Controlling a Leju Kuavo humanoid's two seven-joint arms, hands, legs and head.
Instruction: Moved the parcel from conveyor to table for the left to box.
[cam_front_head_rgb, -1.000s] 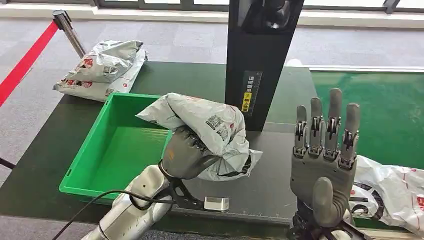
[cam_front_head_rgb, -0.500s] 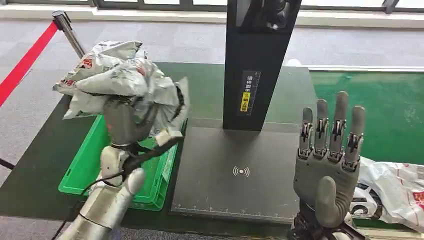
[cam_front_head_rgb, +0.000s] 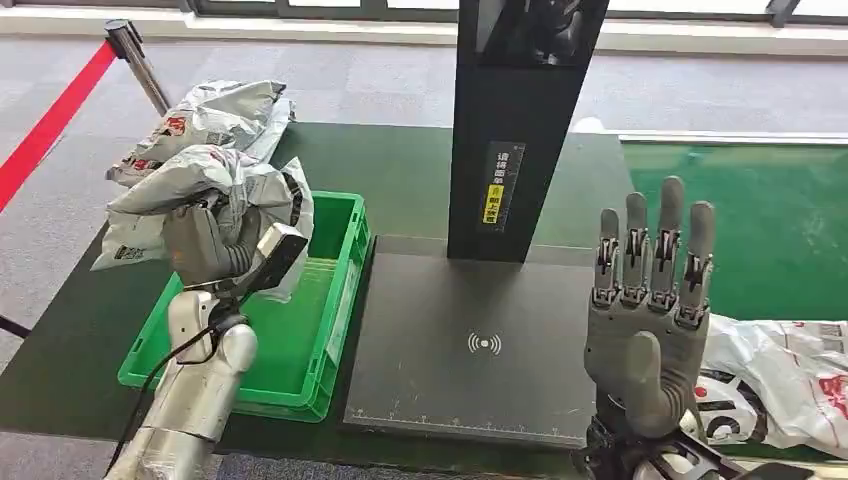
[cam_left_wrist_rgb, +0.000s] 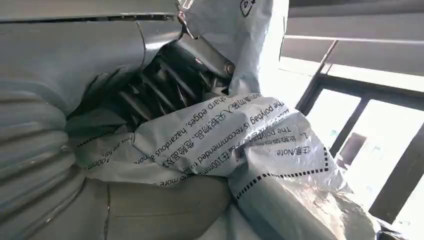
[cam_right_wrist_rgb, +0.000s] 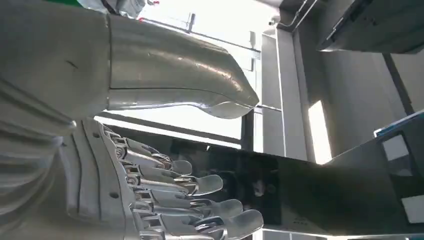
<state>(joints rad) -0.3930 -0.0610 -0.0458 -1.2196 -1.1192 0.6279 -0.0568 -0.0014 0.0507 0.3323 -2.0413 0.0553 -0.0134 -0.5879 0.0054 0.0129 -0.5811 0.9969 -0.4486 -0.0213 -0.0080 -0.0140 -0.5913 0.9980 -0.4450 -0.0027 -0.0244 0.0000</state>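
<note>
Gripping the crumpled parcel (cam_front_head_rgb: 205, 190) above the far-left corner of the green box (cam_front_head_rgb: 345, 250), the left hand (cam_front_head_rgb: 205, 245) risks dropping it outside onto the desk (cam_front_head_rgb: 400, 170), since the slack polybag overhangs the rim. Right hand (cam_front_head_rgb: 645, 330) is raised, fingers (cam_front_head_rgb: 668, 235) spread and empty, to the right of the scanner plate (cam_front_head_rgb: 470, 340).

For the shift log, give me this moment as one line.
left hand: holds crumpled grey plastic parcel over green plastic bin | right hand: open, raised | bin: empty
</note>
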